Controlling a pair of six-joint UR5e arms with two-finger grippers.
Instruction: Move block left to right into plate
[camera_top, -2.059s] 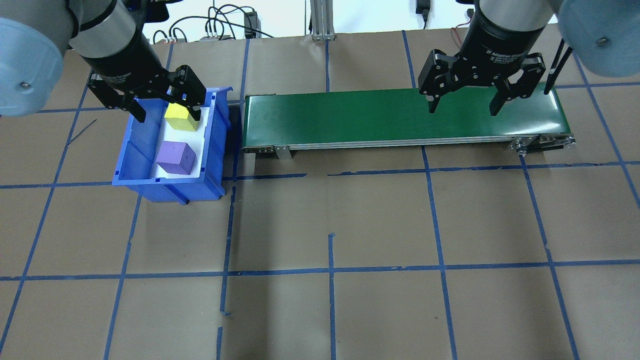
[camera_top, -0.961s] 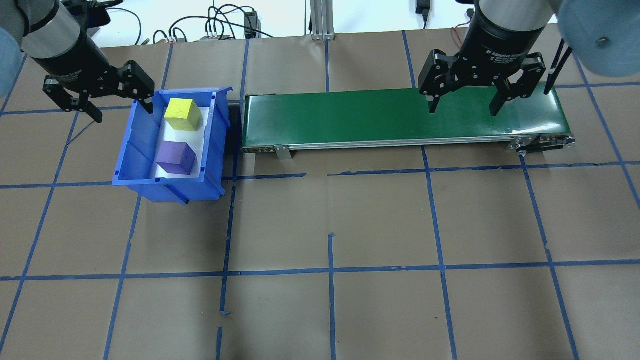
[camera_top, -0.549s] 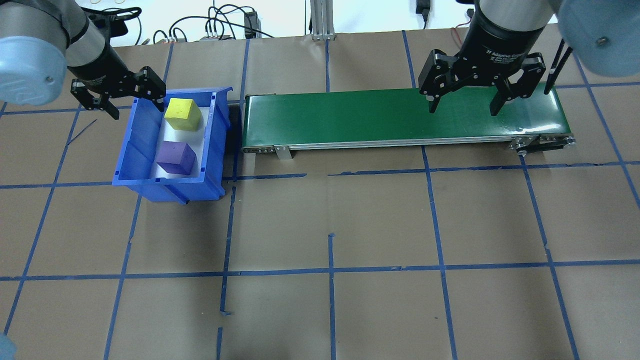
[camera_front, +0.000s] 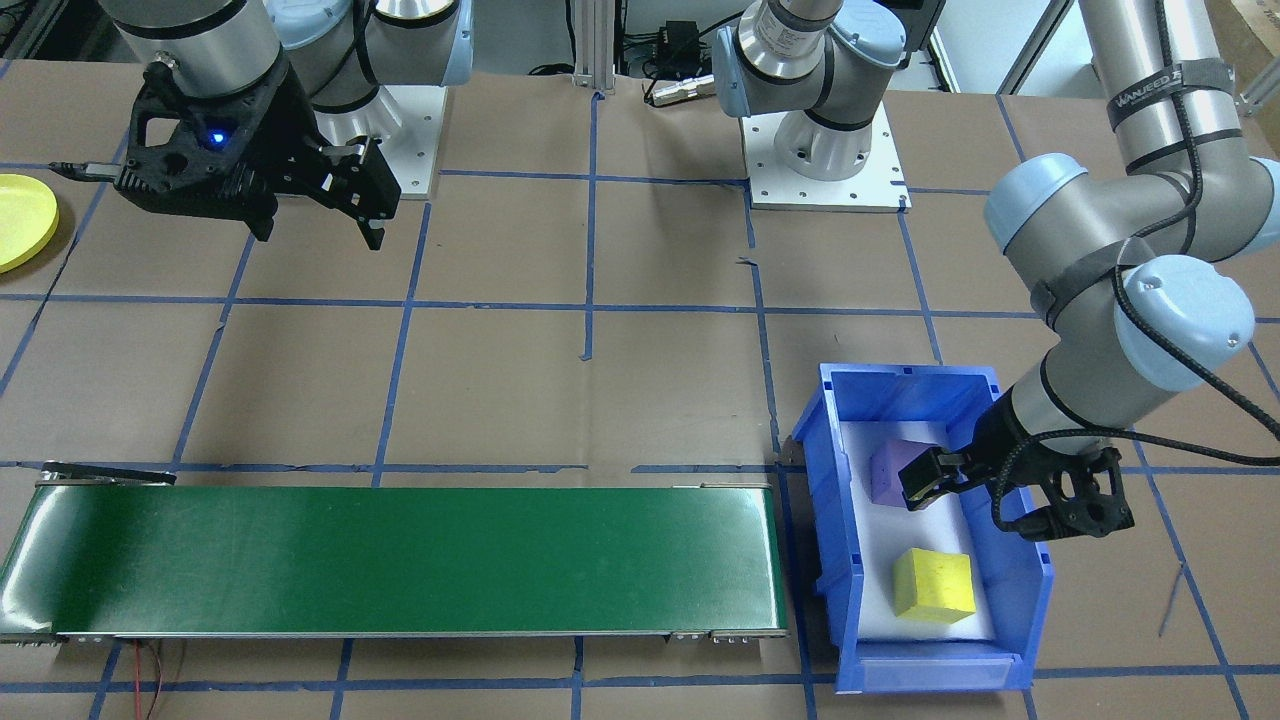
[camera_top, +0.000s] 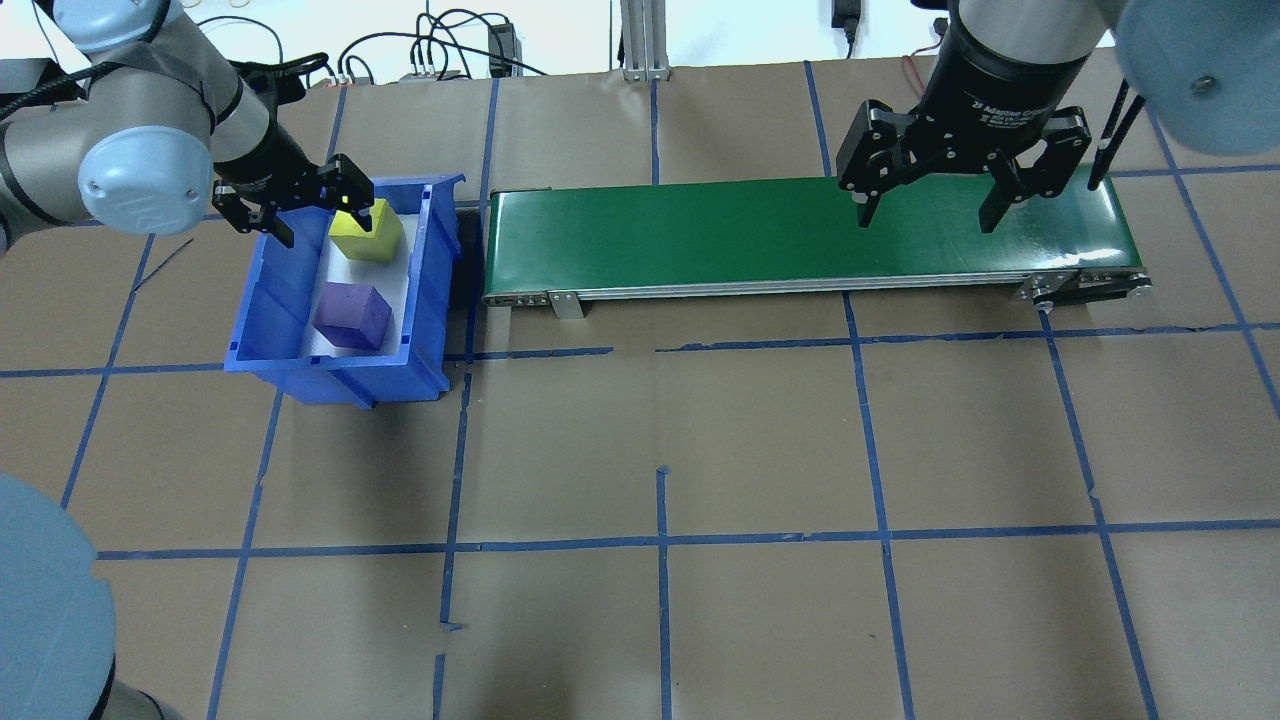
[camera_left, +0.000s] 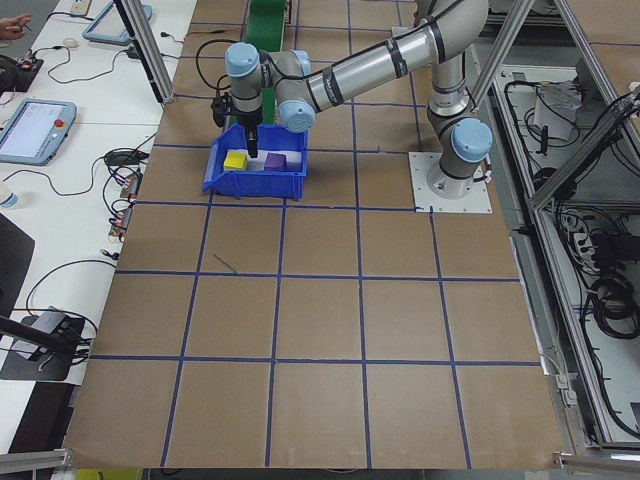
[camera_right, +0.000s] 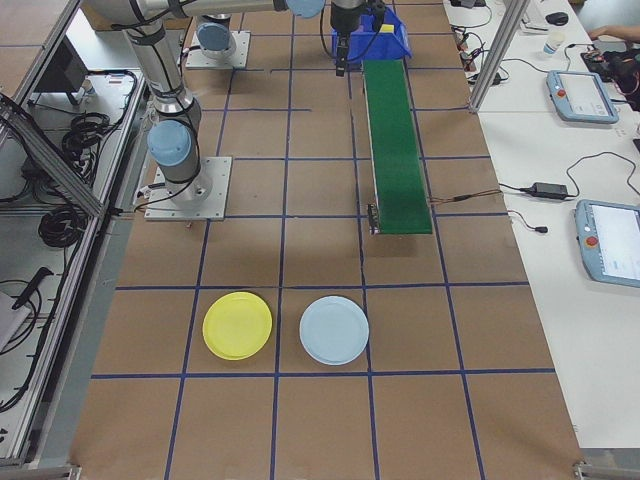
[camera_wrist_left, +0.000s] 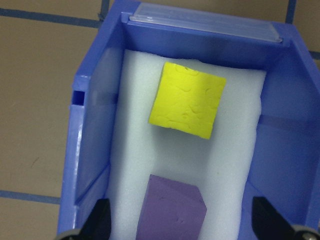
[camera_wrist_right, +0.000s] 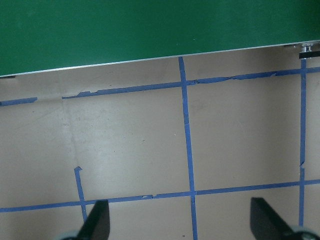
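Blue bin (camera_top: 430, 290) sits just beside one end of the green belt (camera_top: 800, 235), on the robot's left side. Inside it is a white foam pad w/ 2 blocks: a yellow block (camera_top: 366, 235) at the end far from the robot & a purple block (camera_top: 351, 316) at the near end. They lie apart, not touching.

The yellow plate (camera_right: 237, 326) is well away from the belt, past its other end, on the brown table (camera_top: 660, 450). A light blue plate (camera_right: 335, 330) sits just beside it. Both plates hold nothing.

Left gripper (camera_top: 313, 208) hangs over the bin, fingers spread wide, holding nothing. One finger (camera_top: 358, 205) is high over the inside of the bin, the other is over the bin wall away from the belt. The arm bends in from that side, w/ its elbow high.

Right gripper (camera_top: 930, 200) hangs over the bare table on the robot's side of the belt, fingers spread wide too, holding nothing.

Half a sec ago the left gripper was off to the side of the bin, away from the belt. Now it has come in over the bin. Blocks, bin & right gripper sit as before
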